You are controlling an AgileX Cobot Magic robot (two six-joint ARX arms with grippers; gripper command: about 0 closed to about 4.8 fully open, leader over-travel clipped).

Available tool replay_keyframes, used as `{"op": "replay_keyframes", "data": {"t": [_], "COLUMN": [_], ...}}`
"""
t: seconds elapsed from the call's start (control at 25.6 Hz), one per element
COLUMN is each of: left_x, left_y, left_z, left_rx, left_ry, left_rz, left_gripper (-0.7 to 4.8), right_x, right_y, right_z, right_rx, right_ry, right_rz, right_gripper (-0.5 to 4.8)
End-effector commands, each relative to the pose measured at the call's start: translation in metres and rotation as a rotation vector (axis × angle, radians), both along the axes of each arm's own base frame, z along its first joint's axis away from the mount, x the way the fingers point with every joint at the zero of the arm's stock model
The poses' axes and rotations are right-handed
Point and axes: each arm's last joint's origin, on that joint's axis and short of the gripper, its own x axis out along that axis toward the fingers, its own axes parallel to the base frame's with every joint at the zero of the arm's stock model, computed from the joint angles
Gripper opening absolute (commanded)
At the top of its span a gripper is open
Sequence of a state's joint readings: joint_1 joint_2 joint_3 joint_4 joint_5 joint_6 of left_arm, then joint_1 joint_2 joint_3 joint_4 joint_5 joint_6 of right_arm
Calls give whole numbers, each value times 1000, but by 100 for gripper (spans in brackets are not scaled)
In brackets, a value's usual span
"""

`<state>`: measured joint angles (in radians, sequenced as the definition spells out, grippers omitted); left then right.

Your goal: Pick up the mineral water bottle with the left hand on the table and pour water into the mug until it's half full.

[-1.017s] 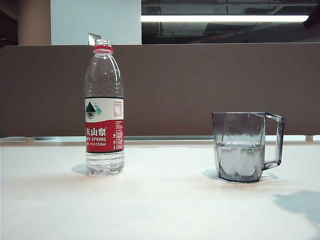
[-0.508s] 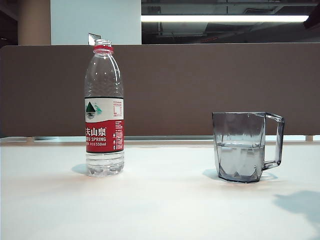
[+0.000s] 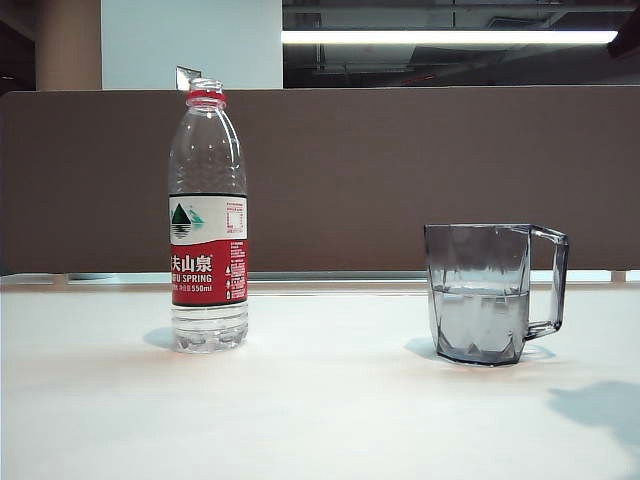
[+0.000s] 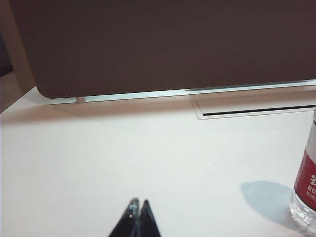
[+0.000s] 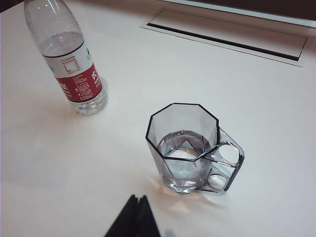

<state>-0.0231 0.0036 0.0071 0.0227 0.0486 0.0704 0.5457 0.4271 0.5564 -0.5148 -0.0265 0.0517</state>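
Observation:
The mineral water bottle [image 3: 208,220] stands upright and uncapped on the white table [image 3: 320,400], left of centre, with a little water at its bottom. The smoky grey mug [image 3: 482,292] stands to its right, handle pointing right, about half full of water. Only the dark tip of my right gripper shows in the exterior view, at the top right corner. In the left wrist view my left gripper [image 4: 137,203] is shut and empty above bare table, and only the bottle's [image 4: 306,187] lower part shows at the frame edge. In the right wrist view my right gripper [image 5: 137,198] is shut and empty, a short way from the mug [image 5: 186,148], with the bottle [image 5: 69,59] farther off.
A brown partition [image 3: 400,170] runs along the table's far edge. A recessed cable slot [image 5: 227,37] lies in the tabletop behind the mug. A shadow [image 3: 600,405] falls on the table at the front right.
Nothing has visibly changed in the exterior view; bottle and mug stand as before.

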Motion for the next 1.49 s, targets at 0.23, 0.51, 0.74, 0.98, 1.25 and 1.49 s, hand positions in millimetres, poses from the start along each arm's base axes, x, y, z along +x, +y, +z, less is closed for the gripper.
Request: {"op": "replay_keyframes", "data": {"t": [0.23,0.51,0.74,0.98,1.25,1.49], "left_x": [0,0,0,0,0,0], "left_y": [0,0,1,2,2,2], "left_z": [2,2,2,2,2,2], "left_rx": [0,0,0,0,-66,-68], "left_ry": [-12,-12,-12,-11,-7,-8], "left_rz": [5,5,8,19,19,20], "left_gripper": [-5,-5,-5,-5,-4,-5], "right_x": [0,0,0,0,0,0], "right_y": [0,0,0,0,0,0], "right_z": [4,4,4,4,4,4], "right_rx": [12,11,11,11,11,11], "right_ry": [-23,-24,-24,-23,-24,-24], "right_rz": [1,1,1,1,1,1], "right_gripper": [-1,-1,-1,-1,-1,-1]}}
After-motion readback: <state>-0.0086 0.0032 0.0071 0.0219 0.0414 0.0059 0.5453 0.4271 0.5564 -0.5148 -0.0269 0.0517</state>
